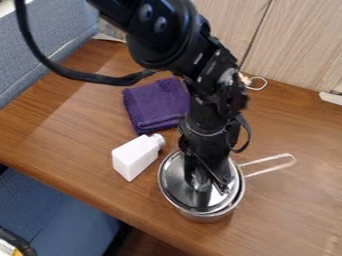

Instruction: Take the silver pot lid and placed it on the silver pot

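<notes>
1. Lid is on top of the pot, bottom center of the frame from where I'm driving.
2. My gripper is right down over the lid, can't tell if it's open or gripping, sorry.
3. Pot's handle points right.
4. White bottle lies just left of the pot, purple cloth above it.
</notes>
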